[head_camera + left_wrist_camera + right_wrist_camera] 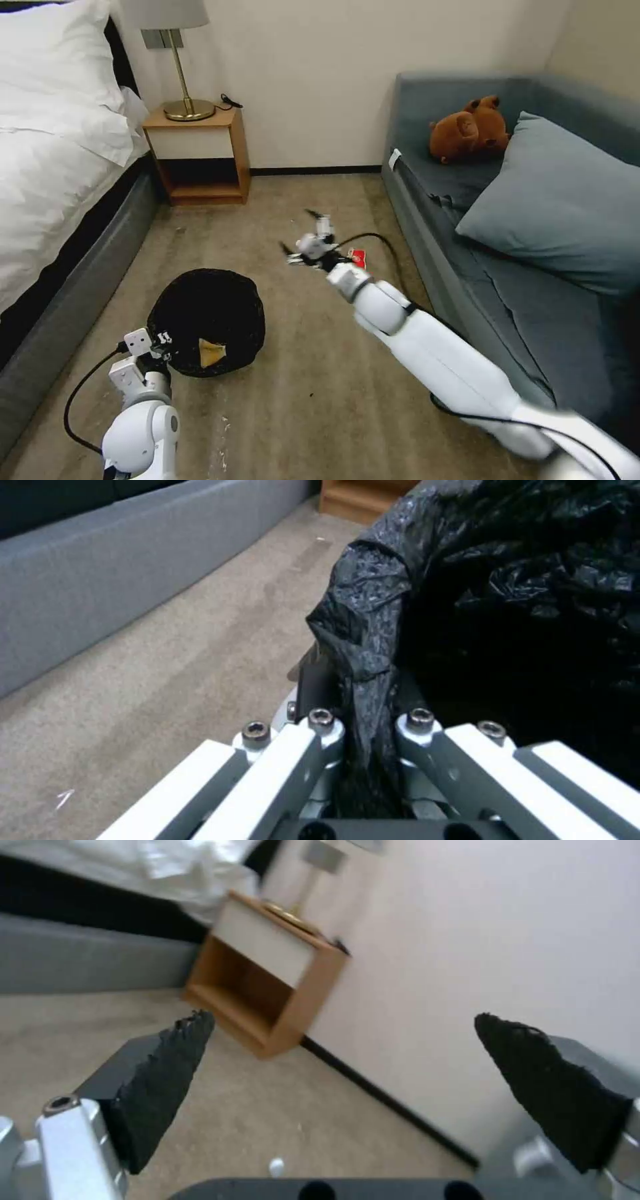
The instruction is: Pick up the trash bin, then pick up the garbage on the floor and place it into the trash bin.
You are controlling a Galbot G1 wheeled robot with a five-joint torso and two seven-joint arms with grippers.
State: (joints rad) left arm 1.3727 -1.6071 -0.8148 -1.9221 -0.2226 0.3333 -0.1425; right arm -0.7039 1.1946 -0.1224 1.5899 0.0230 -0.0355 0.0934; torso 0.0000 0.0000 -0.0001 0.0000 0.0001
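The trash bin (207, 313), lined with a crinkled black bag (373, 610), is at the lower left over the floor (300, 400), and a tan-yellow scrap (212, 352) lies inside it. My left gripper (160, 343) is shut on the bin's near rim, with the bag pinched between its fingers (320, 720). One piece of garbage, a red-and-white packet (358, 257), lies on the carpet near the sofa base. My right gripper (295, 229) hovers just left of that packet, open, and its black pads (167, 1075) are spread wide with nothing between them.
A bed (60, 200) runs along the left. A wooden nightstand (200, 157) with a lamp stands at the back wall. On the right is a blue-grey sofa (467, 267) holding a pillow and a brown plush toy (470, 130). A black cable (380, 241) loops beside the right wrist.
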